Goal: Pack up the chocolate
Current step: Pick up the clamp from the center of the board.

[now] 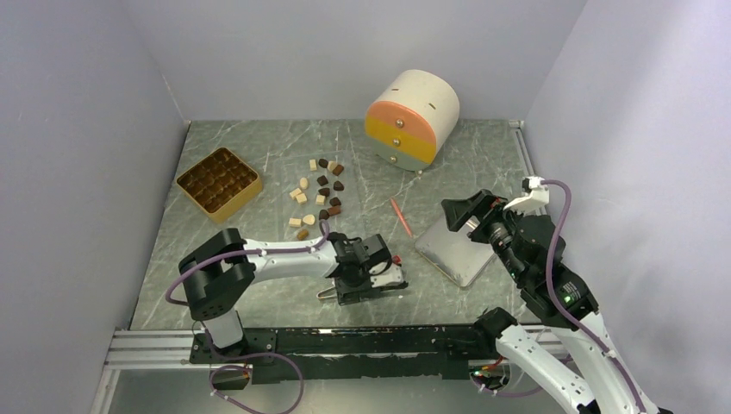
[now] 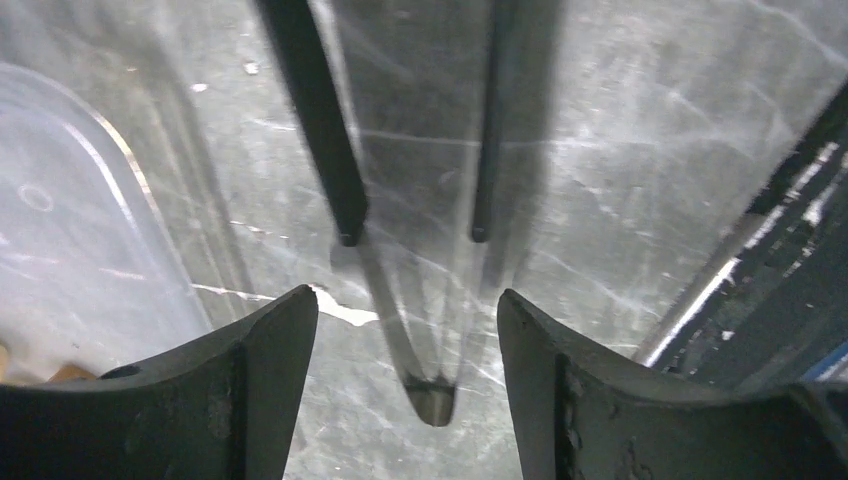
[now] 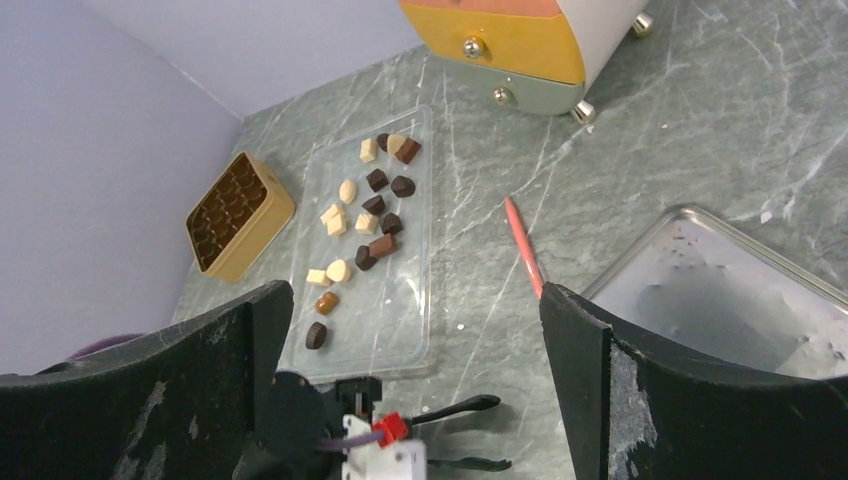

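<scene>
Plainly nothing packed yet: chocolate [image 1: 319, 194] loose on a clear plastic sheet [image 3: 400, 330] on the table [image 1: 276, 142], between the golden tray [image 1: 218, 179] and the rounded drawer box [image 1: 412, 119]. Compartments of that tray dark, none visibly filled, though too small to be sure. Left to do, by this reading: nearly all of it. Left claw [image 2: 405, 300] low near the table's near edge, partly parted, nothing pinched between its fingers; two thin black prongs [image 2: 320, 120] just ahead, contact impossible to tell. Right claw [image 3: 415, 300] spread wide, grasping nothing, hovering near the metal tray [image 1: 457, 254], well apart from the chocolate.
</scene>
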You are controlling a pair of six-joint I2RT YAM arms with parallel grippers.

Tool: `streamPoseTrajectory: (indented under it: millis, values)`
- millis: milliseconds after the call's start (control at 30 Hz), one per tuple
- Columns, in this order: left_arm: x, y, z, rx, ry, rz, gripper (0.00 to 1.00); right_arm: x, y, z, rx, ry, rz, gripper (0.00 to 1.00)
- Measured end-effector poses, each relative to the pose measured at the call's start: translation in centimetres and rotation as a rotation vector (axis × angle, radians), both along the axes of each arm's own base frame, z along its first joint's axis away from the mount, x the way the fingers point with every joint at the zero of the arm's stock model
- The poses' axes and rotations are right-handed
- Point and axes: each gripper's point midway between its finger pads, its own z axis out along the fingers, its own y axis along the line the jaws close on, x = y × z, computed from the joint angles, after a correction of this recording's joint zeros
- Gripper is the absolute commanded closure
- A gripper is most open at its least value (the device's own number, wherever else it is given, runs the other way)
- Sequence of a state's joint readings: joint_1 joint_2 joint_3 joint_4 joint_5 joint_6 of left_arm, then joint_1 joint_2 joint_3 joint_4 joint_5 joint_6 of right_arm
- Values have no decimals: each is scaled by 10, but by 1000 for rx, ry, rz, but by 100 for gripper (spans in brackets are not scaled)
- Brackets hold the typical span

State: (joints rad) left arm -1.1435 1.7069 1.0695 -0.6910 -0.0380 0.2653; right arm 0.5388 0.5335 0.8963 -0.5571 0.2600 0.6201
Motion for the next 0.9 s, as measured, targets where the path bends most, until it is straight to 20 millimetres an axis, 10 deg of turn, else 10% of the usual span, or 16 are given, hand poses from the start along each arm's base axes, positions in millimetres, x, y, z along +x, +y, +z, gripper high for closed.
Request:
streamPoseTrajectory:
  millis: [900]
  values:
    - [6,-7,-10,-56,83,63,44,-4,-3,1,2,-4,-2,0]
